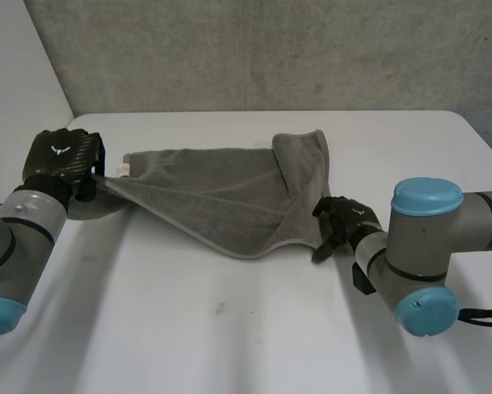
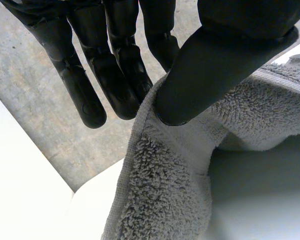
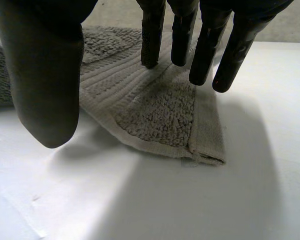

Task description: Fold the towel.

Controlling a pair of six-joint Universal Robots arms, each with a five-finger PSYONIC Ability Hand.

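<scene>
the towel point(image 1: 221, 193) lies across the far middle of the table point(image 1: 229, 328), in front of the wall point(image 1: 270, 49). its far right corner is turned back onto itself. the left hand point(image 1: 63, 160) is at the towel's left corner, which sits pinched between thumb and fingers, raised off the table. the right hand point(image 1: 337, 222) is over the near right corner, which lies flat.

Both arms point(image 1: 430, 246) are thick grey tubes with round light-blue caps point(image 1: 427, 197). The left hand point(image 1: 61, 156), at the frame's left edge, is a black shell with a small white emblem point(image 1: 59, 149). The right hand point(image 1: 337, 220) is black too.
</scene>
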